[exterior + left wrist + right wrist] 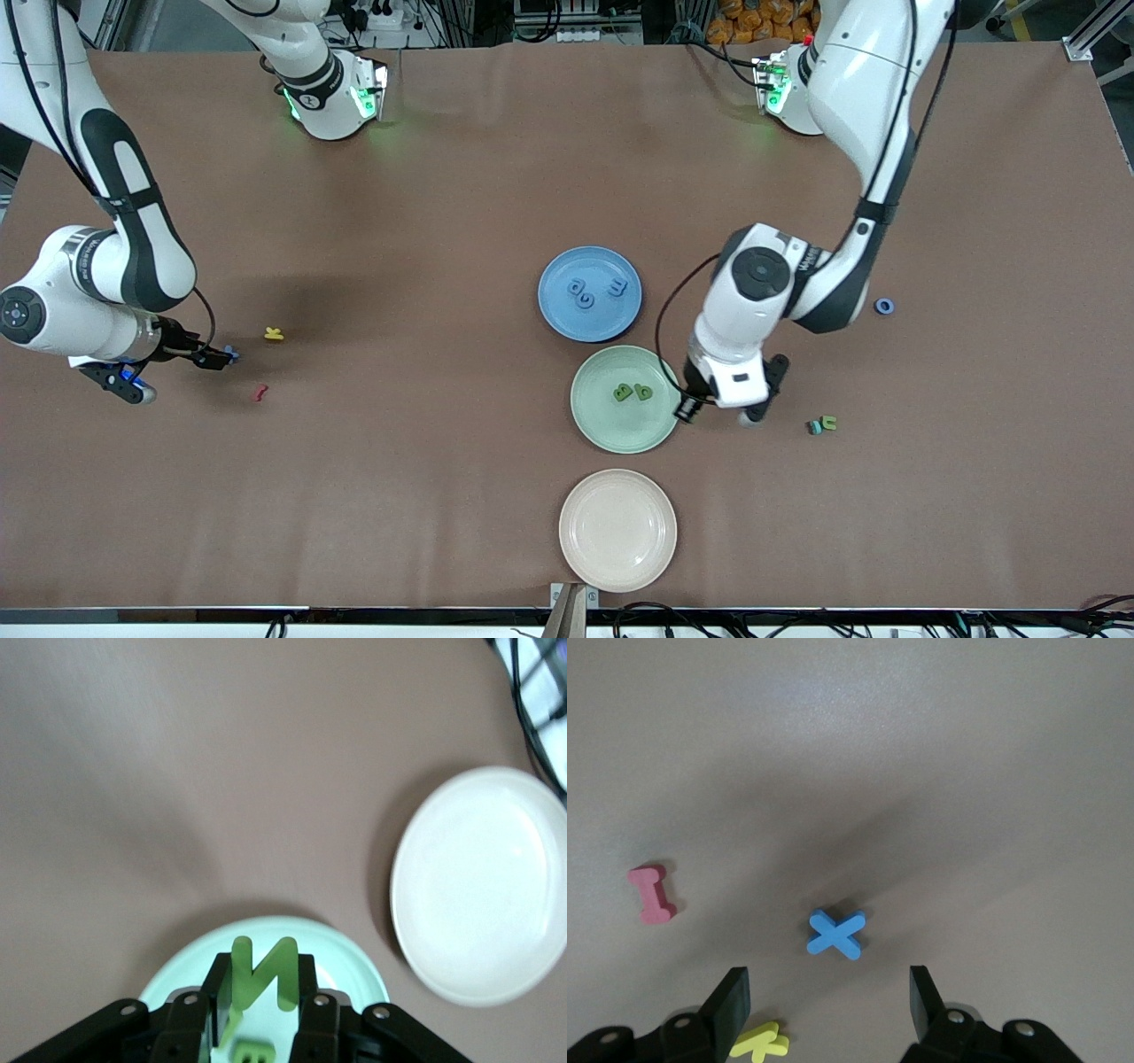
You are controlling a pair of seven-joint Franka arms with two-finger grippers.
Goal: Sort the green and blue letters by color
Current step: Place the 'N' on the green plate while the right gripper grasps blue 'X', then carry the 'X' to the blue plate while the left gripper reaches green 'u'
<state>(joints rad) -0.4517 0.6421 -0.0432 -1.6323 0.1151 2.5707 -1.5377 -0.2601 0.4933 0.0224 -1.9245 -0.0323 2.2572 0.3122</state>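
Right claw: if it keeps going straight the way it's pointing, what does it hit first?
Most likely the blue X letter, lying flat on the table between the open fingers of the right claw. A yellow letter sits just off that line. How high the claw is remains unclear.

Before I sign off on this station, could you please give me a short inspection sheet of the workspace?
Surface: brown table.
Job's things: three blue letters on blue plate; two green letters on green plate; blue X loose; green N held.
Clutter: cream plate, yellow letter, red squiggle.
Grippers: left gripper shut on the N above the green plate; right gripper open over the X.
Cables: along the table's edge.
Surroundings: equipment racks and a pile of orange items beyond the table's far edge.
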